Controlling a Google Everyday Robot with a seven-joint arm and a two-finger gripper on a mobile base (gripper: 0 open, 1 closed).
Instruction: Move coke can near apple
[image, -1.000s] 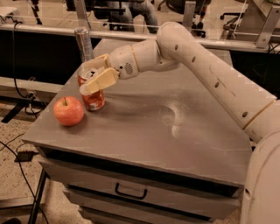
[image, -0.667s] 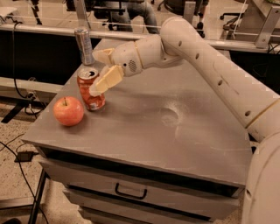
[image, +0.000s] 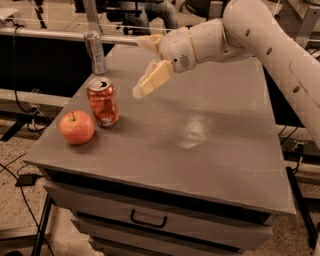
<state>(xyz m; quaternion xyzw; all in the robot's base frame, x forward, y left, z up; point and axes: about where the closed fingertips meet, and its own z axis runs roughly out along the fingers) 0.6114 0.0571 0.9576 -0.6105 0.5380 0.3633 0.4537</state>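
Note:
The coke can (image: 103, 102), red with a silver top, stands upright on the left part of the grey table (image: 210, 130). The apple (image: 76, 127), round and red-orange, sits just to the can's front left, almost touching it. My gripper (image: 141, 66) hangs above the table to the right of and a little behind the can. It is open and empty, clear of the can. One pale finger (image: 152, 80) points down and left toward the table.
A taller slim silver can (image: 95, 52) stands at the table's back left corner, behind the coke can. The table has drawers with a dark handle (image: 147, 220) at the front. A rail and dark furniture lie beyond the table's back edge.
My gripper was around the coke can a second ago; it has pulled back up and to the right. The can stays beside the apple.

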